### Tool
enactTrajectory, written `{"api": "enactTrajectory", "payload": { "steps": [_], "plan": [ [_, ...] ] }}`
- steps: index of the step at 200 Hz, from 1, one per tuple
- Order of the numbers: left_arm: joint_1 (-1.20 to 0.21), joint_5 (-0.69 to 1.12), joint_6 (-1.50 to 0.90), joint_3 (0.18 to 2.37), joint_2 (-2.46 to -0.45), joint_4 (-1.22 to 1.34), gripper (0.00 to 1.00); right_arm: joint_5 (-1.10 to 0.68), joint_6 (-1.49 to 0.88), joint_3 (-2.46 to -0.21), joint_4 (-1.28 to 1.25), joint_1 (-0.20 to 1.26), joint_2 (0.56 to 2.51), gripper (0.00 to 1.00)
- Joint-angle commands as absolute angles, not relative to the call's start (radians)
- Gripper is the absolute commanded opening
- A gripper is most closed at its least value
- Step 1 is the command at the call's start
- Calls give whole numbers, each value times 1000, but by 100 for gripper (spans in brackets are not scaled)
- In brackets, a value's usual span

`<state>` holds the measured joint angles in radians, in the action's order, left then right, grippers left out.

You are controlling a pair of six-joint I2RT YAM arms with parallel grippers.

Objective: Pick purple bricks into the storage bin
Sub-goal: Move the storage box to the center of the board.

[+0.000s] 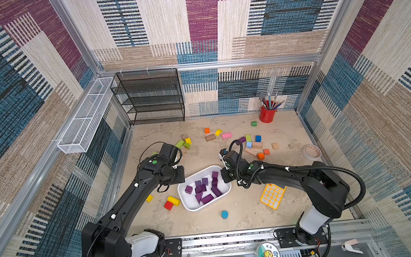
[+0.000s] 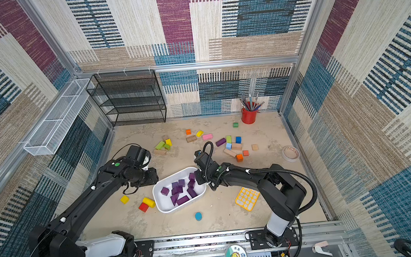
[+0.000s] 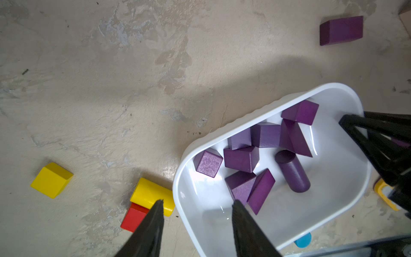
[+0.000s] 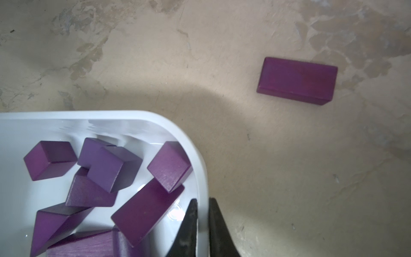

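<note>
The white storage bin (image 1: 196, 209) sits mid-table at an angle and holds several purple bricks (image 1: 206, 198): cubes, bars, wedges and a cylinder (image 3: 292, 171). One purple bar (image 1: 242, 139) lies loose on the table beyond the bin, and also shows in the wrist views (image 4: 297, 80). My right gripper (image 4: 202, 202) is shut on the bin's wall (image 4: 200, 169) at its right end, one finger inside and one outside. My left gripper (image 3: 198, 203) is open at the bin's left end. The bin's corner rim (image 3: 178, 191) runs between its fingers, touching neither.
A yellow cylinder (image 1: 173, 200), red block (image 1: 168, 205) and yellow cube (image 1: 149, 198) lie left of the bin, a blue disc (image 1: 224, 214) in front. Mixed coloured blocks (image 1: 257, 145) are scattered farther back. Yellow calculator (image 1: 273, 196), tape roll (image 1: 311, 152), red pencil cup (image 1: 267, 114), black rack (image 1: 149, 98).
</note>
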<state>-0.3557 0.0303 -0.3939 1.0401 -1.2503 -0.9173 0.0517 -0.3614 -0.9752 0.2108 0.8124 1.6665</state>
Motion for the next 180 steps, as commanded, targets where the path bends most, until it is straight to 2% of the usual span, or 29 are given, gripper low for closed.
{"api": "enactTrajectory", "payload": {
  "steps": [1, 17, 79, 180],
  "plan": [
    [-356, 40, -379, 1037, -1242, -910, 52, 50, -374, -1006, 209, 816, 1677, 6],
    [-356, 37, -380, 1037, -1238, -910, 52, 56, -377, -1033, 221, 816, 1689, 0],
    [-353, 23, -385, 1034, -1227, -907, 52, 85, -376, -1087, 214, 816, 1704, 0],
    [-333, 30, -391, 1032, -1226, -899, 52, 115, -426, -1305, 282, 816, 1828, 0]
  ]
}}
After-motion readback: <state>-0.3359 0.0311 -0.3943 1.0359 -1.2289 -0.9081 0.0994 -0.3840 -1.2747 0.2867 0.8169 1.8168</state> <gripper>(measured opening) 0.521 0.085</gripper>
